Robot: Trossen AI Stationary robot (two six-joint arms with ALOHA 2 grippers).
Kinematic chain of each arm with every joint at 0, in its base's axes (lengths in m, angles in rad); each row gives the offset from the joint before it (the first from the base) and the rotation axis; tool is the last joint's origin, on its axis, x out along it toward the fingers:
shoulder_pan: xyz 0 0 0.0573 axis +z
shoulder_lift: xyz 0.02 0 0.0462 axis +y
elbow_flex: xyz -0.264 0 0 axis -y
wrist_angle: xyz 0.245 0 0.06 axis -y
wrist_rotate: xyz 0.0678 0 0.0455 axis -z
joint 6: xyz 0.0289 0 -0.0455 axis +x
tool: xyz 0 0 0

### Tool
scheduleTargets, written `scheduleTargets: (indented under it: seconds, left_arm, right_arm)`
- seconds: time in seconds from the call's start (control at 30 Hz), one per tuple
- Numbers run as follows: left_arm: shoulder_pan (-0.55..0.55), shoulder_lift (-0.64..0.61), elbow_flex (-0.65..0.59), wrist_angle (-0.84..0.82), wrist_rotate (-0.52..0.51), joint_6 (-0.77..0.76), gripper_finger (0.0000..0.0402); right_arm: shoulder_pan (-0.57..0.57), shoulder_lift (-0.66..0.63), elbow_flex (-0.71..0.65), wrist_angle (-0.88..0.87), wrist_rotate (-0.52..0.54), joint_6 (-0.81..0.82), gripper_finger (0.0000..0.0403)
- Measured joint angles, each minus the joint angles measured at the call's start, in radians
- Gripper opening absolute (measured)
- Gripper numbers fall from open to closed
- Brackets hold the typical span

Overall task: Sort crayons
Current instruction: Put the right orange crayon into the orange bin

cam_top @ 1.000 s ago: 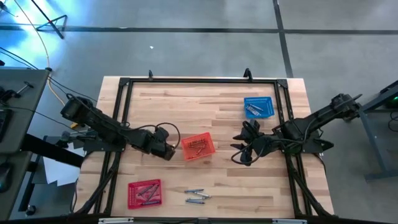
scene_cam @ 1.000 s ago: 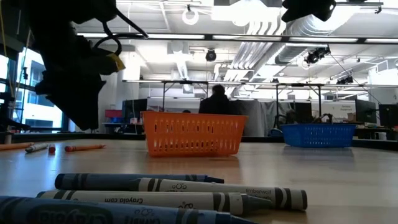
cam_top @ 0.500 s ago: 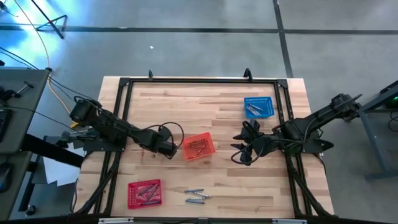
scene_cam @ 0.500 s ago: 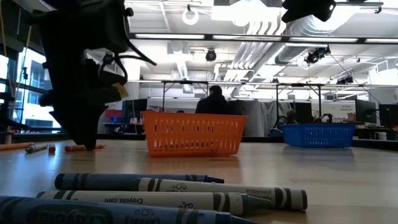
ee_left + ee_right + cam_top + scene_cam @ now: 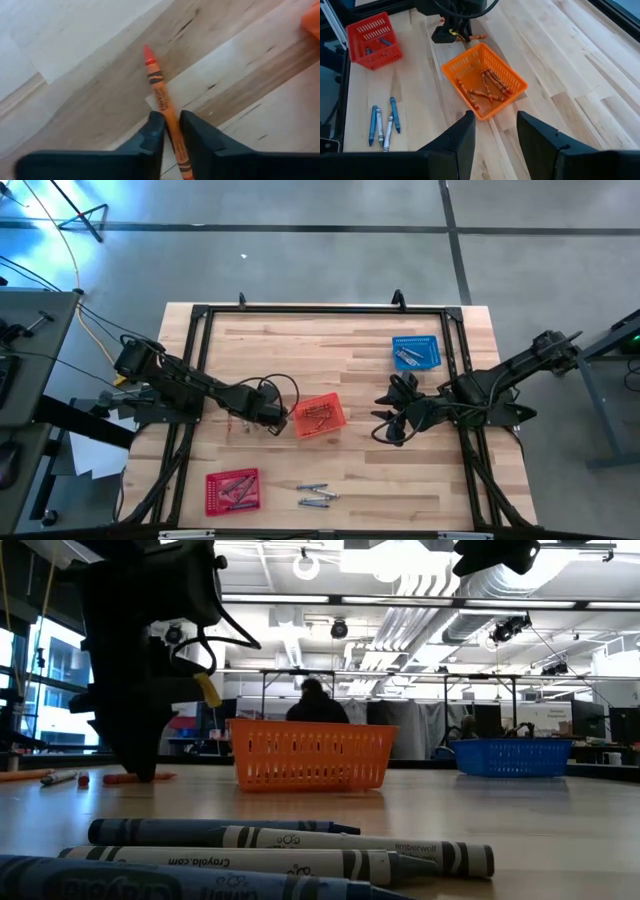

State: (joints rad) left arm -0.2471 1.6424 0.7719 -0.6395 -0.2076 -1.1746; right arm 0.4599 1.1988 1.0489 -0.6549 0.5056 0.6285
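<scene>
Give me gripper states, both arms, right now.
Left gripper: down at the table beside the orange basket, fingers closing around an orange crayon.
Right gripper: open, empty, hovering over the table.

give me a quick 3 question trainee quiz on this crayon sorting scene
1. True or false: the left gripper has an orange crayon between its fingers.
2. Which basket holds orange crayons? A) orange basket B) blue basket C) red basket
3. Fill in: the loose blue crayons lie on the ____, outside every basket.

Key: 1 true; 2 A; 3 table. The right gripper hangs open near the orange basket.
</scene>
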Motion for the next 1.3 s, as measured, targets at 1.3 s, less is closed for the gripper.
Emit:
scheduleTargets:
  seconds: [1.3]
  left_arm:
    - [-0.172, -0.186, 0.349, 0.311, -0.599, 0.551, 0.0]
  right_arm:
    - [-0.002, 0.148, 0.0, 0.392, 0.285, -0.353, 0.0139]
